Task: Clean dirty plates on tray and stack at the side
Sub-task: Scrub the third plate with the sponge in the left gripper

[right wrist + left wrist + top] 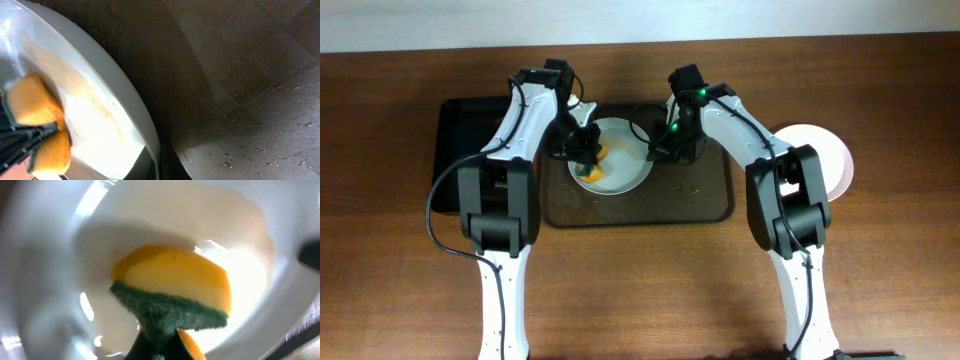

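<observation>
A white plate (620,170) sits tilted on the dark brown tray (705,195). My left gripper (585,152) is shut on a yellow and green sponge (172,287) and presses it against the plate's inside (235,225). My right gripper (658,150) is shut on the plate's right rim (142,127), one finger inside and one under it. The sponge (35,107) also shows in the right wrist view against the plate. Another white plate (818,160) lies on the table to the right of the tray.
A smaller black tray (465,150) lies left of the brown tray. The brown tray's floor (260,100) carries small crumbs and drops. The wooden table (650,290) stretches toward the front.
</observation>
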`<act>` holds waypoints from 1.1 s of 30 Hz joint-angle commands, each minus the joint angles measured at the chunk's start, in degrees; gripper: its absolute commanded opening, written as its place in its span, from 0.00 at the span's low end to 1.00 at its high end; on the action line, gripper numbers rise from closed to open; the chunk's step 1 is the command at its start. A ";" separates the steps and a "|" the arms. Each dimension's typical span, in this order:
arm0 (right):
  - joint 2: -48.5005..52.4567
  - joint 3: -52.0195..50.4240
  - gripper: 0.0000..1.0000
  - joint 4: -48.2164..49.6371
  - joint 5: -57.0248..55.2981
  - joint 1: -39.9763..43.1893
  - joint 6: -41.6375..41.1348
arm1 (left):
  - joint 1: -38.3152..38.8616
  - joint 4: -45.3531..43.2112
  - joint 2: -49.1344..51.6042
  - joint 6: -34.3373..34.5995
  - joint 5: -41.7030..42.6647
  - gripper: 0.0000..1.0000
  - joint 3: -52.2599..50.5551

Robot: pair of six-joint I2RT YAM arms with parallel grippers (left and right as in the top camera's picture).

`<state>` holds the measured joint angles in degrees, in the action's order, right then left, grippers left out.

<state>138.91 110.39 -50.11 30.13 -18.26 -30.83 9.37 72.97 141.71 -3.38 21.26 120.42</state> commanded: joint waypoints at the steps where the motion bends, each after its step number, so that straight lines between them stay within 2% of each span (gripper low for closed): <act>1: 1.29 -2.12 0.04 -0.37 -3.76 0.28 -1.09 | 2.12 0.20 2.58 -17.51 4.85 0.01 -1.75; 4: 1.29 -2.12 0.04 -0.37 -3.76 0.28 -1.09 | 3.78 -0.76 2.75 -22.18 4.85 0.00 -1.81; 7: 1.29 -2.12 0.04 -0.39 -3.76 0.28 -1.09 | 5.18 -5.14 2.78 -22.25 0.52 0.00 -1.81; 11: 1.29 -2.12 0.04 -0.42 -3.76 0.28 -1.09 | 5.11 -18.21 2.78 -18.86 -2.25 0.00 -1.81; 12: 1.29 -2.12 0.04 -0.42 -3.76 0.28 -1.09 | 5.11 -23.47 2.78 -13.97 -7.78 0.01 -1.81; 15: 1.29 -2.12 0.04 -0.42 -3.76 0.28 -1.09 | 5.11 -30.16 2.78 -3.30 -24.57 0.00 -1.81; 17: 1.29 -2.12 0.04 -0.39 -3.78 0.28 -1.09 | 5.09 -29.94 2.78 3.02 -35.85 0.00 -1.81; 19: 1.29 -2.12 0.04 -0.37 -3.78 0.28 -1.07 | 5.05 -25.35 2.78 4.26 -40.79 0.00 -1.81; 25: 1.29 -2.12 0.04 -0.37 -3.78 0.28 -1.09 | 5.05 -5.86 2.78 4.13 -40.81 0.00 -1.81; 28: 1.29 -2.12 0.04 -0.37 -3.78 0.28 -1.07 | 5.05 0.26 2.78 -0.13 -40.26 0.01 -1.81; 30: 1.29 -2.12 0.04 -0.33 -3.78 0.28 -1.07 | 5.11 3.72 2.78 -7.69 -35.95 0.00 -1.81; 33: 1.29 -2.12 0.04 0.24 -3.78 0.28 -1.09 | 5.16 5.35 2.78 -21.53 -15.04 0.01 -1.81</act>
<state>138.82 110.02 -49.91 31.38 -19.44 -29.71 16.03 76.55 141.45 -10.33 -11.73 120.97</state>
